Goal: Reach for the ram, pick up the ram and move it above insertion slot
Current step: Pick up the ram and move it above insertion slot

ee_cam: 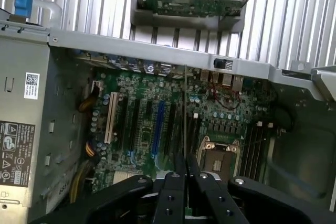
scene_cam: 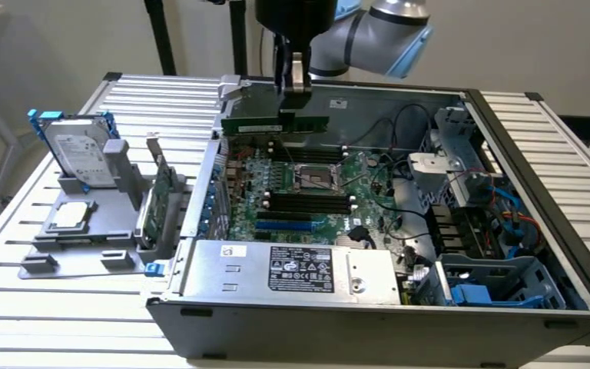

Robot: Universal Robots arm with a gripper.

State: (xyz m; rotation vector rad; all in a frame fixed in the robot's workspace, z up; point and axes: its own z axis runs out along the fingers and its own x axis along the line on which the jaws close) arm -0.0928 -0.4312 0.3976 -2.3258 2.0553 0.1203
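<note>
My gripper (scene_cam: 295, 86) is shut on the ram (scene_cam: 274, 124), a long thin green stick held level above the back part of the open computer case (scene_cam: 377, 323). In the wrist view the ram (ee_cam: 185, 109) shows edge-on as a thin line between my black fingers (ee_cam: 173, 192). It hangs over the green motherboard (ee_cam: 136, 129), above the long black slots (ee_cam: 175, 129) between the blue slot (ee_cam: 159, 124) and the processor socket (ee_cam: 218, 157). In the exterior view those black slots (scene_cam: 306, 202) lie in front of the socket (scene_cam: 316, 177), lower than the ram.
A silver hard drive (scene_cam: 80, 154) and a green expansion card (scene_cam: 162, 204) stand in a grey fixture (scene_cam: 70, 238) on the slatted table at the exterior view's left. The power supply (scene_cam: 295, 269), black cables (scene_cam: 402, 215) and a blue-grey drive cage (scene_cam: 500, 286) crowd the case.
</note>
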